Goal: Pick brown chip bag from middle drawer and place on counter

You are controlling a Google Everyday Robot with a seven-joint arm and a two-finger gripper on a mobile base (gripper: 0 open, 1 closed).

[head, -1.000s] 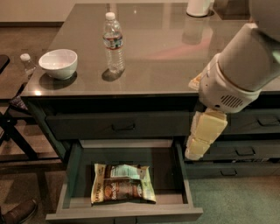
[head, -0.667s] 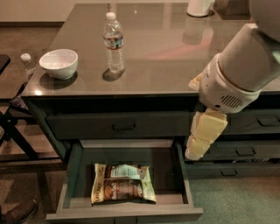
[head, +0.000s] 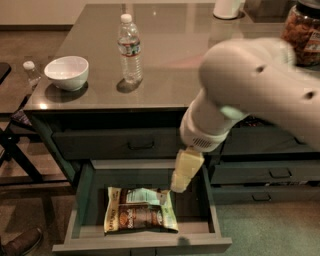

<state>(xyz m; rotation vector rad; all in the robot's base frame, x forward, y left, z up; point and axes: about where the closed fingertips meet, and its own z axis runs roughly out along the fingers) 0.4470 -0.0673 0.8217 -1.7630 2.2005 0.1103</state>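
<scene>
The brown chip bag point(head: 140, 216) lies flat on the floor of the open middle drawer point(head: 145, 245), left of its centre, with a dark brown middle and cream and pale green edges. My gripper point(head: 176, 189) hangs from the big white arm and points down into the drawer. Its tip is just above the bag's upper right corner. The glossy counter point(head: 175, 60) spreads above the drawers.
On the counter stand a white bowl point(head: 66, 72), a water bottle point(head: 130, 47), a jar of brown snacks point(head: 302, 32) and a white object point(head: 227, 7) at the back. Closed drawers with bar handles point(head: 270, 172) are to the right. A dark stand point(head: 15, 150) and a shoe point(head: 20, 242) are at the left.
The arm has swung left and down. The gripper was beside the drawer's right edge; now it is inside the drawer opening, by the bag's upper right corner. The bag has not moved.
</scene>
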